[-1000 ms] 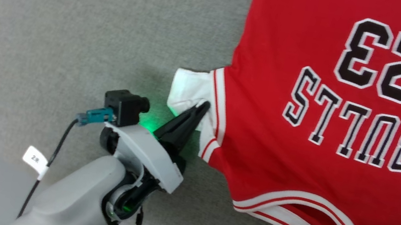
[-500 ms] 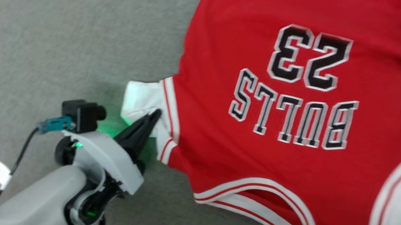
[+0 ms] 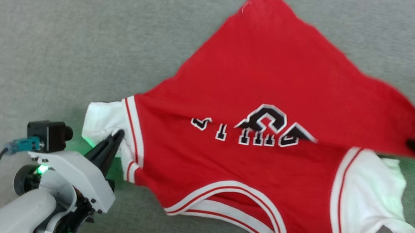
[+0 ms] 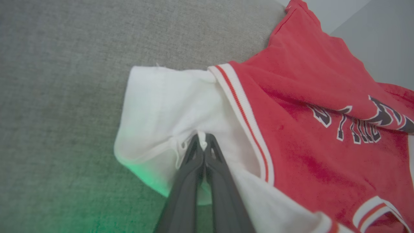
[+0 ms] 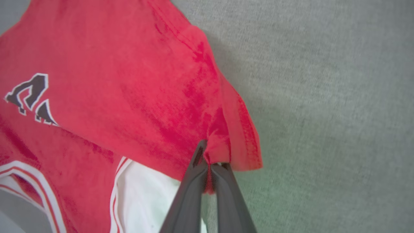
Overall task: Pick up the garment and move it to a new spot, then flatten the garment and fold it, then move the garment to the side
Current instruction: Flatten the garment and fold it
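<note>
Red jersey-style garment (image 3: 248, 172) half folded on the grey fabric surface (image 3: 40, 25)!
Both clamped tight: left gripper (image 3: 117, 134) on white sleeve (image 3: 102, 119), right gripper (image 3: 413, 144) on red hem (image 3: 404, 121).

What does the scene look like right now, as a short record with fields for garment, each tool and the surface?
garment: red jersey, far part drawn over the front, half hiding the lettering
left tool: shut on the white sleeve
right tool: shut on the red hem edge
surface: grey fabric surface
</note>
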Controlling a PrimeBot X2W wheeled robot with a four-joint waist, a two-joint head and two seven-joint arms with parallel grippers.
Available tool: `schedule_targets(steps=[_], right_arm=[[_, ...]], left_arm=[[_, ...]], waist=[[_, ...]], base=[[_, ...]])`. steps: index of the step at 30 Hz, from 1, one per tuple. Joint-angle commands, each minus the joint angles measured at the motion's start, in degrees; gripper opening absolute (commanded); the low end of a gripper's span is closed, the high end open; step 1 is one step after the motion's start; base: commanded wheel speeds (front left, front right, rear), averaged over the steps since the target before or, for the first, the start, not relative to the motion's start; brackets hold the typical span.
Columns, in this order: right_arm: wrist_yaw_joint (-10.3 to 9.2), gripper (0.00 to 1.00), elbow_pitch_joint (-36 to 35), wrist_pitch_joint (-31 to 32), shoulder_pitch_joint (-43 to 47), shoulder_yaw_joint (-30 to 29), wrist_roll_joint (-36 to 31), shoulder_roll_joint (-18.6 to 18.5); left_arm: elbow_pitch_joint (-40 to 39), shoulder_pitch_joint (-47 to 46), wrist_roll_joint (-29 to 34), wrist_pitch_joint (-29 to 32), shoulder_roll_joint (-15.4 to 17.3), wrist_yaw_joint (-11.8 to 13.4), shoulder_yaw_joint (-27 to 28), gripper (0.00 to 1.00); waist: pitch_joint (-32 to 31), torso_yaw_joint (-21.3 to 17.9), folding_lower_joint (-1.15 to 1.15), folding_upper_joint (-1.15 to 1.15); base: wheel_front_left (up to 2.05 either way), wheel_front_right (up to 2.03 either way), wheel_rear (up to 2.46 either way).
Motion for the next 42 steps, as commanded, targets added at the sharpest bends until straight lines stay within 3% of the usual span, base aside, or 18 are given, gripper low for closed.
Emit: schedule_targets(steps=[1,8,12,16,21,22,23,24,28,32,38,42], right_arm=[[0.01,0.00,-1.00,0.19,1.76,-1.17,-0.06,0.52],[0.01,0.00,-9.59,1.86,14.88,-9.85,-2.85,5.46],[0.01,0.00,-11.79,2.08,18.91,-11.96,-5.25,8.18],[0.01,0.00,-8.65,0.94,18.44,-12.07,-7.98,10.96],[-0.12,0.00,1.90,-0.02,15.54,-9.80,-11.16,13.68],[-0.21,0.16,4.01,-0.60,14.91,-9.22,-11.74,13.75],[-0.26,0.43,5.83,-1.31,14.15,-8.68,-12.32,13.78],[-0.27,1.00,7.07,-2.10,13.36,-8.24,-12.75,13.78],[-0.37,1.00,8.72,-3.41,12.05,-6.16,-12.44,12.65],[-0.24,1.00,5.32,-3.32,13.35,-5.39,-10.80,10.06],[-0.02,1.00,-5.97,-4.73,16.69,-7.13,-8.35,6.47],[-0.02,1.00,-14.66,-10.86,19.70,-8.18,-7.85,5.30]], left_arm=[[-0.13,1.08,-0.27,0.49,-0.13,0.26,-0.48,0.00],[-2.72,1.15,-0.20,0.97,1.24,1.53,-0.05,0.00],[-3.62,1.02,-0.11,1.11,1.52,2.04,0.05,0.00],[-3.90,0.45,-0.14,1.50,1.22,1.96,-0.06,0.00],[-3.48,-0.24,0.16,1.90,0.70,1.67,-0.48,0.00],[-3.32,-0.40,0.19,1.94,0.57,1.65,-0.56,0.00],[-3.14,-0.49,0.18,1.89,0.47,1.56,-0.62,0.00],[-3.03,-0.46,0.17,1.88,0.42,1.50,-0.67,0.00],[-2.42,0.44,-0.18,1.50,0.37,1.29,-0.71,0.00],[-1.97,1.86,-0.65,0.87,0.47,1.33,-0.57,0.00],[-2.05,3.86,-1.31,0.12,0.81,1.39,-0.38,0.00],[-2.44,4.68,-1.61,-0.14,1.06,1.53,-0.19,0.00]], waist=[[-1.30,-1.65,0.00,0.00],[-1.00,-2.66,0.00,0.00],[-0.30,-2.99,0.00,0.00],[0.44,-3.18,0.00,0.00],[0.98,-2.99,0.00,0.00],[0.94,-2.87,0.00,0.00],[0.83,-2.78,0.00,0.00],[0.69,-2.70,0.00,0.00],[-0.61,-2.63,0.00,0.00],[-2.50,-3.08,0.00,0.00],[-5.19,-3.92,0.00,0.00],[-6.28,-4.24,0.00,0.00]], base=[[0.00,0.00,0.00],[0.00,0.00,0.00],[0.00,0.00,0.00],[0.00,0.00,0.00],[0.00,0.00,0.00],[0.00,0.00,0.00],[0.00,0.00,0.00],[0.00,0.00,0.00],[0.00,0.00,0.00],[0.00,0.00,0.00],[0.00,0.00,0.00],[0.00,0.00,0.00]])
